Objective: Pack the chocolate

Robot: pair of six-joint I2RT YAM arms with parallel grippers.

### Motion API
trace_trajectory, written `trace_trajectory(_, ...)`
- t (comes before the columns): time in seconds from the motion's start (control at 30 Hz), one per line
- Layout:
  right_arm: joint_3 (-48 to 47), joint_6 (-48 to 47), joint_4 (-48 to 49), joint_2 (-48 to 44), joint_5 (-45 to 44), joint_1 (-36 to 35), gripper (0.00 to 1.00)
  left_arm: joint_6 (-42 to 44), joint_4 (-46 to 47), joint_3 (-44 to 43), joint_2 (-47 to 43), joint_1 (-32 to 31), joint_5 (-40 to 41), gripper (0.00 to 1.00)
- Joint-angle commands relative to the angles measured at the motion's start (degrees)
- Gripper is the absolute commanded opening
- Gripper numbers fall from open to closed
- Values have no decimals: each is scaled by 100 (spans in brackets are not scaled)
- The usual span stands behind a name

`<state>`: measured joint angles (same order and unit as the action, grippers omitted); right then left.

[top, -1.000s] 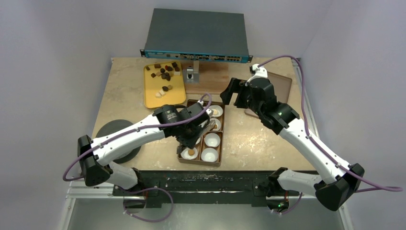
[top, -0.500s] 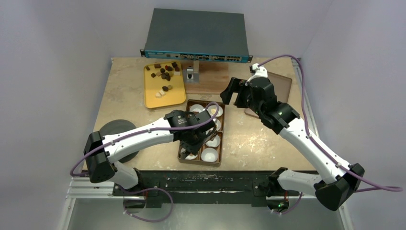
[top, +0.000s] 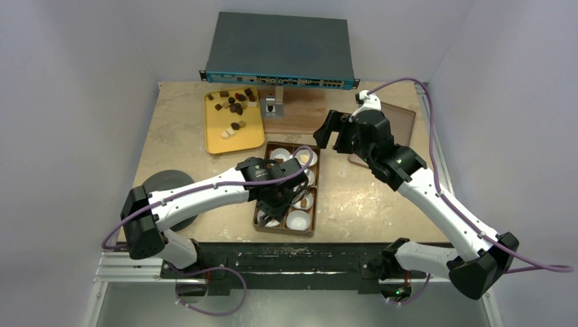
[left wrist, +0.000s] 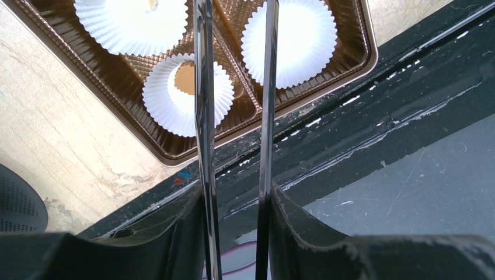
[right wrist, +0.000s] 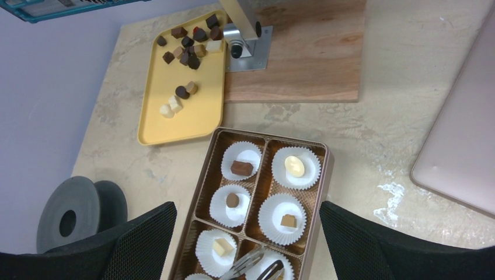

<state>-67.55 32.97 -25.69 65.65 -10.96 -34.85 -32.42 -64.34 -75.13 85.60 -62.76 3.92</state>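
Chunky chocolate (right wrist: pixel 182 92): loose on a flat yellow tray (right wrist: pixel 175 125), others in fluted white paper cups (left wrist: pixel 300 41) in the ribbed brown box (right wrist: pixel 324 175). Left gripper (left wrist: pixel 236 195) clamps thin shiny metal tweezers (left wrist: pixel 202 87), blades apart and empty, over the near cups. Right gripper (right wrist: pixel 246 210) is spread wide, holding nothing.

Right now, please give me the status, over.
Left gripper holds tongs above box. Right gripper open, empty. Some chocolates packed, more on yellow tray. Nothing blocks.
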Motion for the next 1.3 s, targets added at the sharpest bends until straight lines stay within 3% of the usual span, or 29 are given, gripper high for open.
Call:
trace_trajectory(0.0, -123, 16, 119, -26, -45, 1, 89, -107, 37, -57, -88, -34, 145, 37)
trace_trajectory(0.47, -153, 34, 195, -37, 89, -4, 89, -124, -668, -870, -837, 211, 922, 35)
trace_trajectory(0.77, -207, -26, 229, 4, 172, -2, 89, 246, -720, -667, -1287, 1642, 1462, 35)
trace_trajectory(1.0, -232, -87, 267, 9, 278, -1, 89, 594, -228, -371, -1249, 2825, 1376, 34)
trace_trajectory(1.27, -225, -142, 248, -28, 243, -2, 90, 793, 119, -309, -879, 3593, 1242, 33)
